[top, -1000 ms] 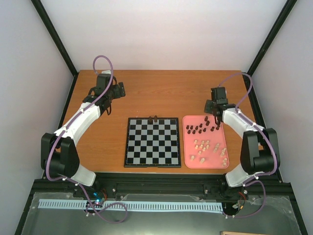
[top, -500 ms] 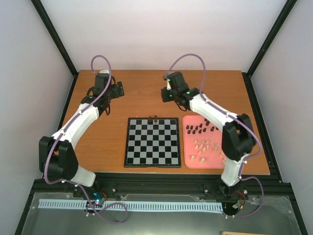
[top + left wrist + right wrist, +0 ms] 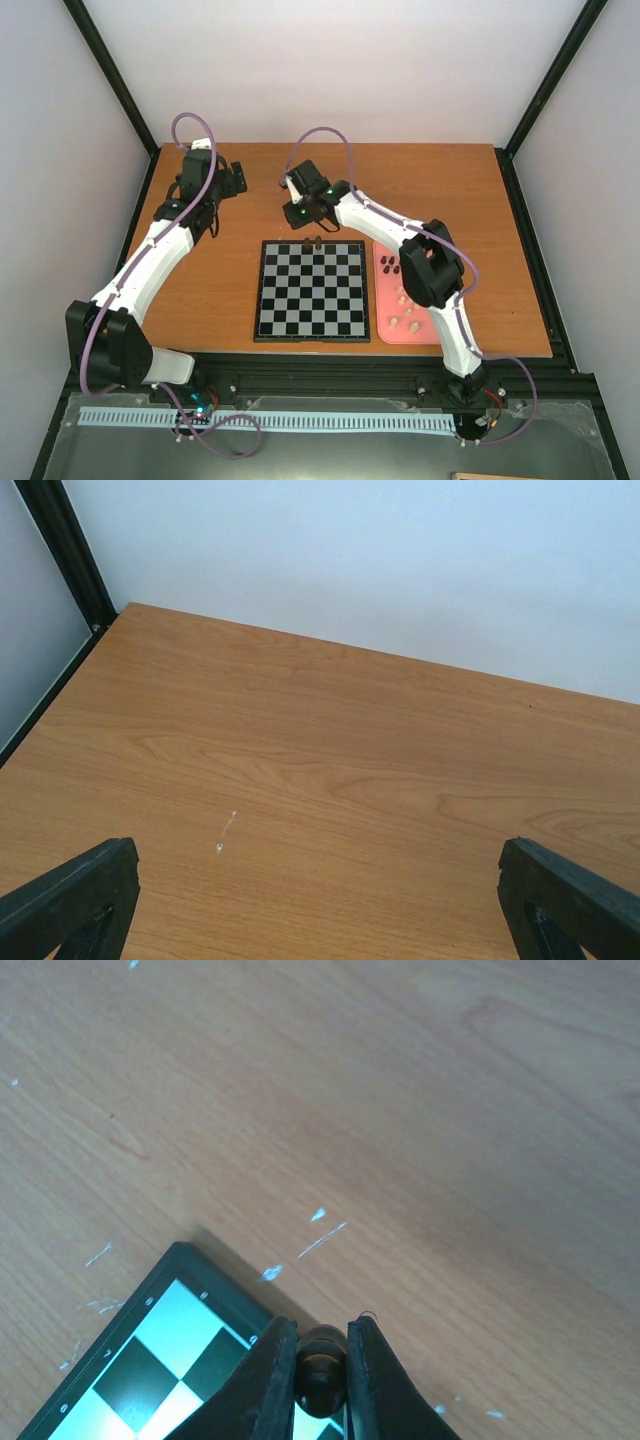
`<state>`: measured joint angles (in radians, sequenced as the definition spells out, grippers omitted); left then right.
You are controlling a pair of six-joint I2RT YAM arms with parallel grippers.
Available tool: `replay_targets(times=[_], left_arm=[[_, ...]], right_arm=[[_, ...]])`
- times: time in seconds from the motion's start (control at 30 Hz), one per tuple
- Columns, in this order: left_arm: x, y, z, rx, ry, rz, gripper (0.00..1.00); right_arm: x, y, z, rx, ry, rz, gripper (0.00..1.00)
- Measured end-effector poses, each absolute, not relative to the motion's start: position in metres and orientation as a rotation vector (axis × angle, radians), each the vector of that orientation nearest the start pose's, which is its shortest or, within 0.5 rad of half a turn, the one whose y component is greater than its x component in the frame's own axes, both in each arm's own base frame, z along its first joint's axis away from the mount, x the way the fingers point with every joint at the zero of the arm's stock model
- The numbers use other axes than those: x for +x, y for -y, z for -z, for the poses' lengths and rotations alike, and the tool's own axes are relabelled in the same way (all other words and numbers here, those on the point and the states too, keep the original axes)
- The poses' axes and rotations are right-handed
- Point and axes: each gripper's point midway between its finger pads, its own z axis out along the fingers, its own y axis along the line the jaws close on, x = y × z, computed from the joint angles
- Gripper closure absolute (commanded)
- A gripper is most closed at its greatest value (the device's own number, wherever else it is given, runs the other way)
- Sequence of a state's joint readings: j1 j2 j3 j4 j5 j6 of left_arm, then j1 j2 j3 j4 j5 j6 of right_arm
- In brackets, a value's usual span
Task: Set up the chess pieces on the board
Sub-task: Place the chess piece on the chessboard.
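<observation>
The board (image 3: 311, 290) lies flat in the middle of the table, with two dark chess pieces (image 3: 313, 241) on its far row. My right gripper (image 3: 301, 220) hangs over the board's far edge, just left of those two. In the right wrist view it (image 3: 320, 1360) is shut on a dark chess piece (image 3: 321, 1378) above the board's corner (image 3: 150, 1360). More dark pieces (image 3: 390, 265) and pale pieces (image 3: 405, 300) lie on the pink tray (image 3: 385, 335), partly hidden by the right arm. My left gripper (image 3: 228, 180) is open over bare table at the far left, its fingers (image 3: 75, 900) wide apart with nothing between them.
The right arm's forearm stretches from the near right across the tray to the board's far side. Black frame posts stand at the table's far corners (image 3: 65, 550). A white wall runs close behind the table's far edge.
My right arm has swung from the tray leftward to the board's far edge, with the dark piece in its jaws. The left arm has drifted slightly left.
</observation>
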<state>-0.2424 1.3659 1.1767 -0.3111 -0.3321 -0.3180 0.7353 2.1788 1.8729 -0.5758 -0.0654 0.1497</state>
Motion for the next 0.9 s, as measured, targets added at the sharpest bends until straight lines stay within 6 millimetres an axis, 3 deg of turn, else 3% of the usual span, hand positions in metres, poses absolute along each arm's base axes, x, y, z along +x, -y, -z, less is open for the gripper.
replay_targets(times=[0.2, 0.9], left_arm=[[0.426, 0.047, -0.269, -0.279, -2.028, 0.002, 0.0], [0.426, 0.047, -0.268, -0.279, -2.03, 0.001, 0.0]], right_arm=[[0.397, -0.407, -0.109, -0.841, -2.439, -0.432, 0.97], [0.368, -0.397, -0.065, -0.91, -2.526, -0.33, 0.97]])
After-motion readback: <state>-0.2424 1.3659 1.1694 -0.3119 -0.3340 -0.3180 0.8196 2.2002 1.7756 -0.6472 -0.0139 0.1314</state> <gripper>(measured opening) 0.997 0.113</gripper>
